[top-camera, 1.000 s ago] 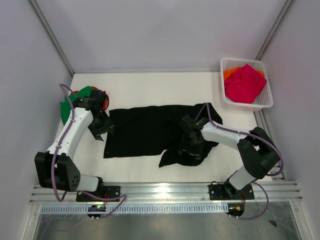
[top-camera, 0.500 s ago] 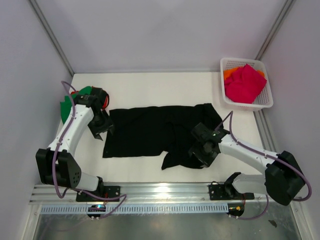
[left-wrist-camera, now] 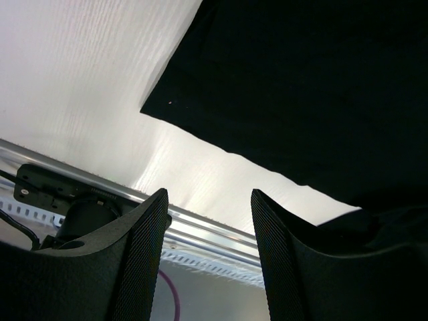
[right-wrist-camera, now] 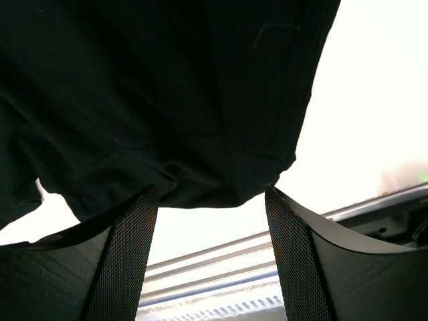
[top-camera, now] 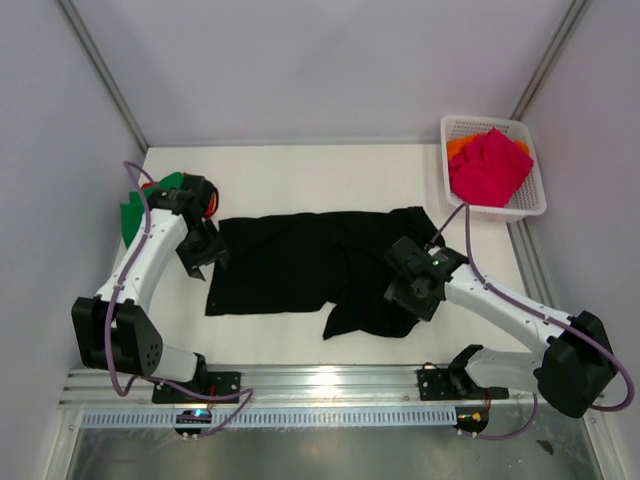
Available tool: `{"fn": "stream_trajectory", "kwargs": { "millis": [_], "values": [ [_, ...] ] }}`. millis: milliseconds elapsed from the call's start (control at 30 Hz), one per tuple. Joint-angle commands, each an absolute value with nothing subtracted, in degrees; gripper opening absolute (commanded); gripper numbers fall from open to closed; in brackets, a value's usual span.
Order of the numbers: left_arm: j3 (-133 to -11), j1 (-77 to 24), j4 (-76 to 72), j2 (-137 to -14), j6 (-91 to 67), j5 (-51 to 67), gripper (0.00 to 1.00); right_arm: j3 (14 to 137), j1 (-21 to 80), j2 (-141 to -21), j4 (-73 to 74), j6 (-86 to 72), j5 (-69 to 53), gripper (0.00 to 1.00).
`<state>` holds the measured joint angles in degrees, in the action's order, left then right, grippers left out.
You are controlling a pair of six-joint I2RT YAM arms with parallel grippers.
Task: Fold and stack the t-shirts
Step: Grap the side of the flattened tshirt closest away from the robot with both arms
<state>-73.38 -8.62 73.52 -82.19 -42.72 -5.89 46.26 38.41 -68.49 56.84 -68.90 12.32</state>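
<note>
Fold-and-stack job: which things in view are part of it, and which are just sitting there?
Part of the job:
- black t-shirt, spread on the table
- green t-shirt, far left
- pink t-shirt and orange t-shirt, both in the basket

Just there:
- the white basket itself
- the table
- metal rail along the near edge

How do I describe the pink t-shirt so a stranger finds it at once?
Find the white basket at the far right corner of the table. The pink t-shirt lies crumpled on top inside it; the orange t-shirt under it barely shows.
</note>
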Motion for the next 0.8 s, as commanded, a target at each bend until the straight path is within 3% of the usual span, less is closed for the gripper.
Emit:
{"fn": "stream_trajectory", "kwargs": {
  "millis": [0, 433, 767],
  "values": [
    [-73.6, -8.8, 72.8, -81.4, -41.6, -5.1, 0.55, 47.7, 38.6, -66.8, 60.6, -65.4, 17.3, 0.69],
    [-74.1, -8.7, 72.0, -82.6, -41.8, -3.7, 0.55, 39.1, 39.8, -60.3, 57.9, -69.9, 6.3, 0.69],
    [-74.8, -8.7, 72.7, -82.4, -40.8, -3.9, 0.55, 31.4, 42.0, -58.3, 49.8, -72.8, 8.1, 0.69]
  ]
}}
